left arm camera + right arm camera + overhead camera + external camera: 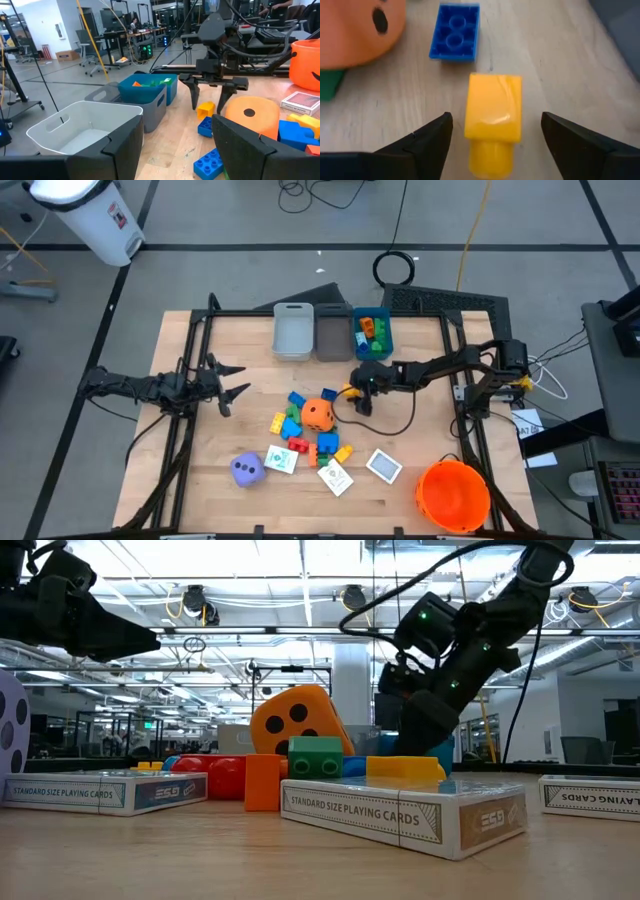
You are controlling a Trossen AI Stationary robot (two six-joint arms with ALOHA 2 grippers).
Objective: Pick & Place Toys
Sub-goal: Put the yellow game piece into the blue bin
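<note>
Wood table, toy pile mid-table: reach step.
Yellow block (493,114) lies flat beside orange die (318,414); right gripper (495,135) spread astride it, next lower and close. Left gripper (232,380) spread, idle at left.

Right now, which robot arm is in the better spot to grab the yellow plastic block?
The right. The right gripper is open with the yellow plastic block between its fingers. The left gripper hovers far off.

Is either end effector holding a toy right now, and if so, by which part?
Nothing is held. The right end effector is open, its fingers either side of the yellow block without touching it. The left end effector is open and empty.
</note>
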